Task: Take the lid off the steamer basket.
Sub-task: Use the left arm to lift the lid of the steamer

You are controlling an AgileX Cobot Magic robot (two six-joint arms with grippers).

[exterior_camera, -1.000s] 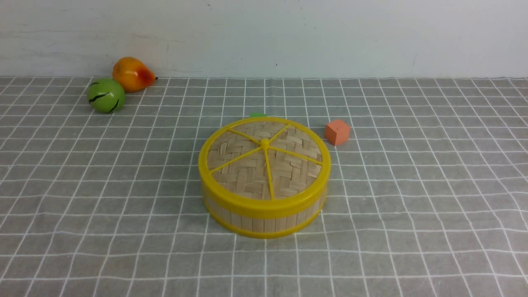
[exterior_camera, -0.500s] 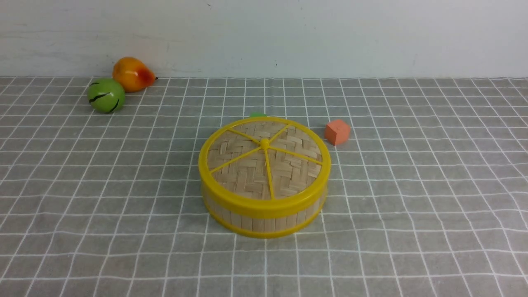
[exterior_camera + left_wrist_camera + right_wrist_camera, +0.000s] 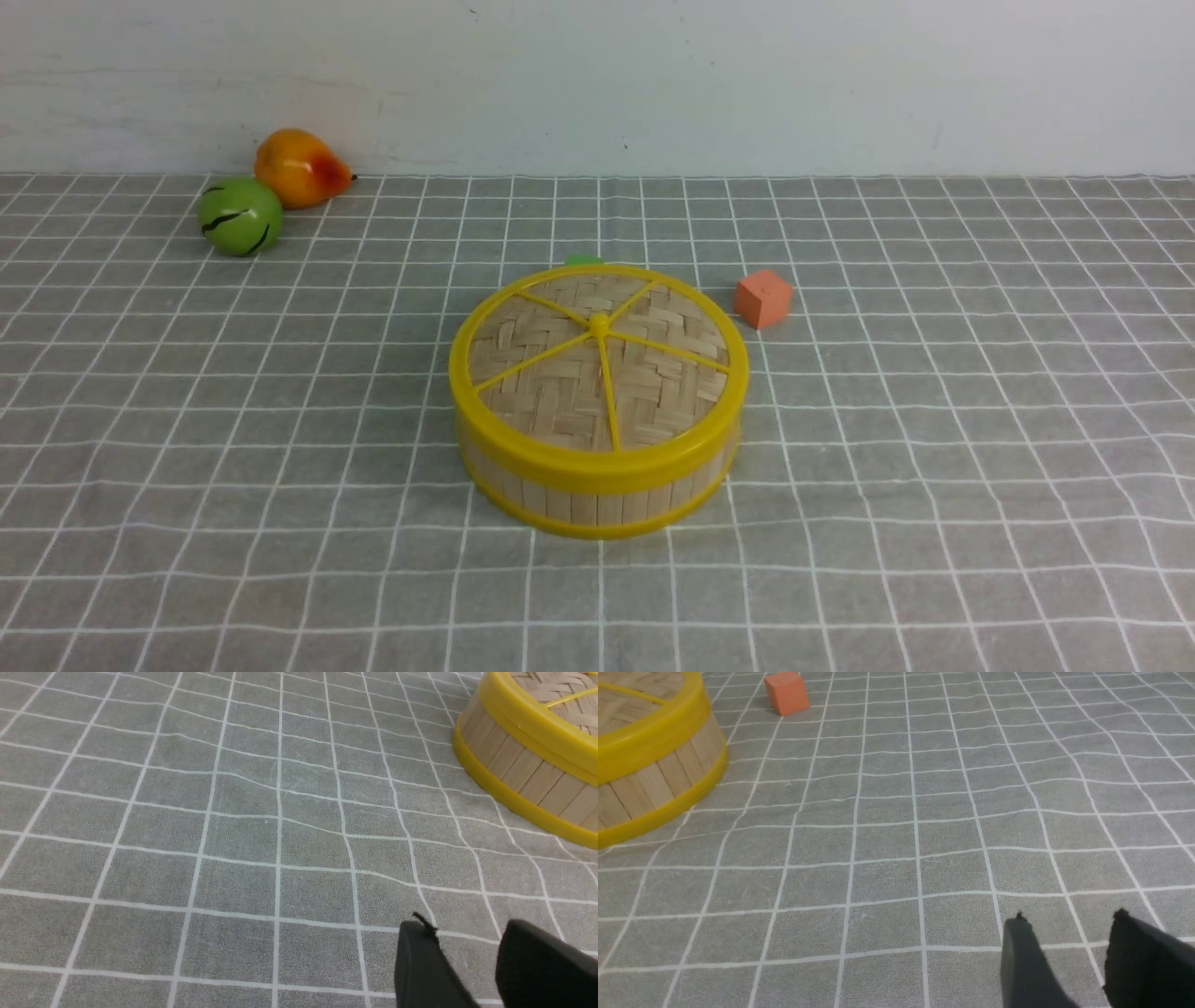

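Flat round woven-bamboo lid, thick yellow rim, five thin spokes, centre knob: seated level, closing round slat-walled bamboo steamer basket. Basket upright, mid-view, slightly toward 6 o'clock.

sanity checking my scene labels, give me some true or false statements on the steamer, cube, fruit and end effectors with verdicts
1. The flat woven bamboo lid sits on the slat-walled bamboo steamer basket. True.
2. The small orange cube lies on the lid. False: it stands on the grey checked cloth, apart from the basket.
3. The left end effector grips the lid's rim. False: it is open over cloth, holding nothing.
4. The round green fruit lies beside the orange pear-shaped fruit. True.
5. The right end effector is open and empty. True.
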